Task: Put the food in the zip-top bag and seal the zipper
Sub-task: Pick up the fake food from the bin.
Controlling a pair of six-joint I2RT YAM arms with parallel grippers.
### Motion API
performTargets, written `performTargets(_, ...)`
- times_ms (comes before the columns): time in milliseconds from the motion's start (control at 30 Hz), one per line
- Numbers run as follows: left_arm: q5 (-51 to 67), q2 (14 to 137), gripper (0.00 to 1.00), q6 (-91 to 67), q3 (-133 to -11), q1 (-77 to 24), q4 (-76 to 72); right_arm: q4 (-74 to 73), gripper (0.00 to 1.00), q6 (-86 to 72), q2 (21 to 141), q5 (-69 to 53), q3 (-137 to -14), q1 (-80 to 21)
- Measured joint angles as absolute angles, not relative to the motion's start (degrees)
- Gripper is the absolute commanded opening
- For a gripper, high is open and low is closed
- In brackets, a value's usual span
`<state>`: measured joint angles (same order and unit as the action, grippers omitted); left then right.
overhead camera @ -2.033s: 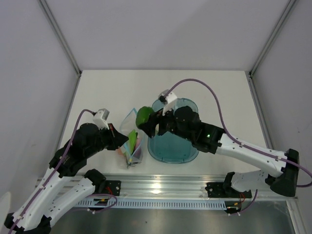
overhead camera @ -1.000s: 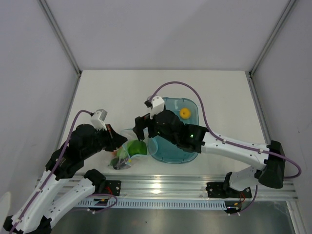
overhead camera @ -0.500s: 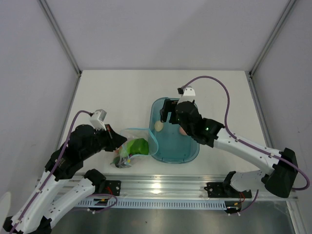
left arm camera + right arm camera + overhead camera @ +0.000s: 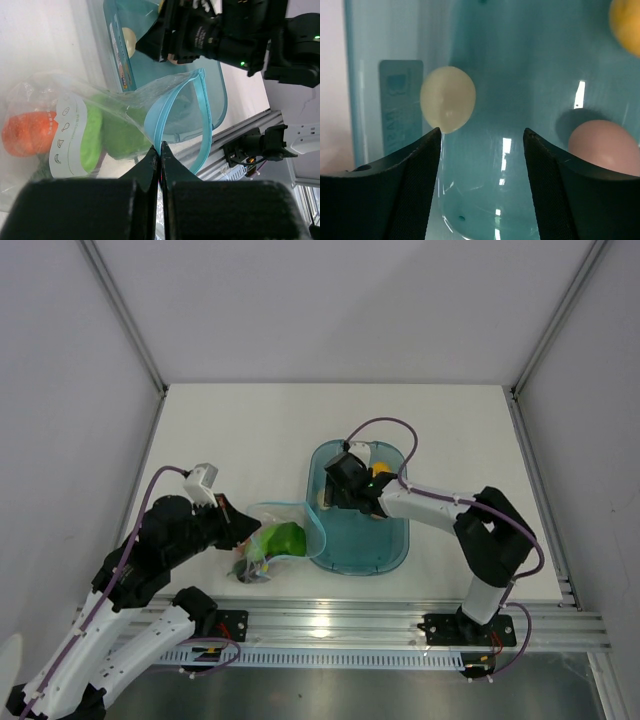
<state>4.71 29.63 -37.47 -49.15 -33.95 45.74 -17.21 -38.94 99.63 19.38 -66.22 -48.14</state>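
Note:
The clear zip-top bag lies left of the teal tray, its mouth held open. It holds the green bell pepper, an orange piece and a pale green piece. My left gripper is shut on the bag's light blue zipper strip, pinching it at the fingertips. My right gripper is open and empty, low inside the tray. A cream egg-shaped piece lies just ahead of its left finger, a pink one sits to the right, and a yellow one is farther off.
The teal oblong tray stands right of the bag, its left rim close to the bag's open mouth. A metal rail runs along the table's near edge. White walls enclose the left, back and right.
The right gripper carried the green pepper to the bag, left it inside, then swung back and dropped into the tray near the cream piece. The left gripper kept hold of the zipper.

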Motion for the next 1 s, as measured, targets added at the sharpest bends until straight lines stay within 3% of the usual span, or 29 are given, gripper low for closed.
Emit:
performTargets(333, 4.7, 29.6, 0.01, -37.5, -49.1, -34.0, 45.5, -12.6, 0.65, -39.5, 105.1, 14.9, -66.5, -47.9)
performTargets(767, 4.7, 29.6, 0.01, -37.4, -48.3, -34.0, 45.1, -3.5, 0.69, -40.2, 106.4, 12.5, -65.3, -45.9)
performTargets(1000, 4.7, 29.6, 0.01, -37.4, -48.3, -34.0, 45.1, -1.2, 0.65, -40.6, 108.4, 11.0, -65.0, -44.8)
